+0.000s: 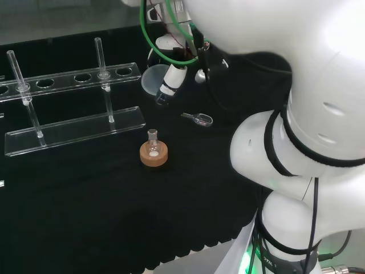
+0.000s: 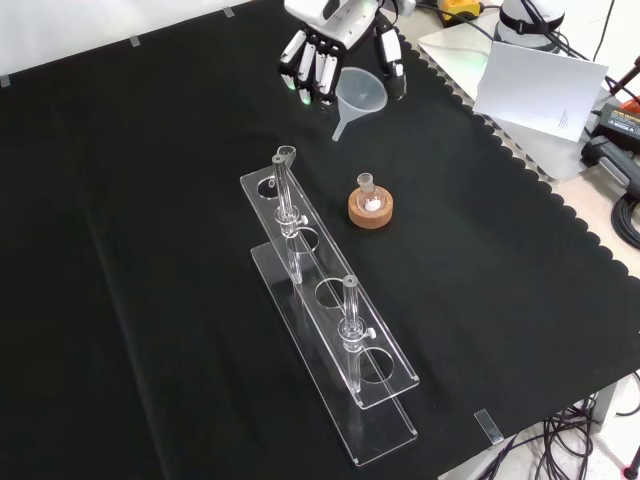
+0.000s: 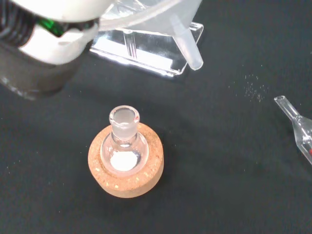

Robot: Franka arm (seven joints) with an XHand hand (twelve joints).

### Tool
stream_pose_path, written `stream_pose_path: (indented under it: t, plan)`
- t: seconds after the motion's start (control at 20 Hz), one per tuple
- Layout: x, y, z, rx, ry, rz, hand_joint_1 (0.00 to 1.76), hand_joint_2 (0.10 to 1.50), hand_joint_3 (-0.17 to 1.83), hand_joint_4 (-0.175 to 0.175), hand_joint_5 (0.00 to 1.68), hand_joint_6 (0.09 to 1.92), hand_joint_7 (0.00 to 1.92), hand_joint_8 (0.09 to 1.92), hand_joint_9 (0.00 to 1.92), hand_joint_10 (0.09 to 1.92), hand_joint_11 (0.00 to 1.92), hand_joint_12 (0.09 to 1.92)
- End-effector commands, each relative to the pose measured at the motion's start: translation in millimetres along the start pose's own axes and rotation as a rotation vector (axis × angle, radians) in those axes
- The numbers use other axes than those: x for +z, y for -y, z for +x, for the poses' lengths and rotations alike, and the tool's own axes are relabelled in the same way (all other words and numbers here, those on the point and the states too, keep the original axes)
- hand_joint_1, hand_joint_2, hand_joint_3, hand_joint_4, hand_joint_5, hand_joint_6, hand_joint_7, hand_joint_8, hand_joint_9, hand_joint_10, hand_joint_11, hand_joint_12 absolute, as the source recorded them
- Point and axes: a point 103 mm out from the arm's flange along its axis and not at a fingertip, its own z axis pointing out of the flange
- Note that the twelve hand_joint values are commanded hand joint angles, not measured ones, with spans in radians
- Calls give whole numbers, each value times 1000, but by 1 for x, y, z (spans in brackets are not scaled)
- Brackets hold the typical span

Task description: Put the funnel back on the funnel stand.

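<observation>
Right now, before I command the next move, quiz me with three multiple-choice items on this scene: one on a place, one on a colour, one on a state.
1. Where is the funnel?
A. in the hand, above the cloth
B. seated in the funnel stand
C. lying beside the flask

2. What colour is the ring under the flask?
A. red
B. cork brown
C. blue

3. What is the state of the flask?
A. tipped over
B. upright, with a little white stuff inside
C. full of dark liquid

Answers: 1 A, the front view shows fingers curled round its bowl. 2 B, plain in the wrist view. 3 B, the neck points up over a white patch.
</observation>
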Motion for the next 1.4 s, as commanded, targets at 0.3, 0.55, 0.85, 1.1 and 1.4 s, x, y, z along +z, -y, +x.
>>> stream_pose_path:
  t: [0.3, 0.55, 0.85, 1.1, 1.4]
  plan:
    - [-26, -31, -12, 29, -32, -33, 928, 528, 474, 42, 718, 539, 1119, 431, 617, 596, 0, 1398]
    - [-43, -43, -30, 37, -74, -49, 929, 526, 480, 41, 726, 543, 1125, 433, 617, 596, 0, 1396]
    - [-68, -60, -45, 39, -129, -62, 933, 525, 490, 43, 739, 549, 1129, 434, 620, 597, 0, 1394]
    - [-83, -71, -41, 9, -143, -70, 934, 522, 498, 46, 753, 555, 1132, 434, 622, 597, 0, 1393]
    - [-92, -79, -26, -31, -151, -77, 936, 520, 506, 49, 766, 559, 1136, 435, 623, 596, 0, 1394]
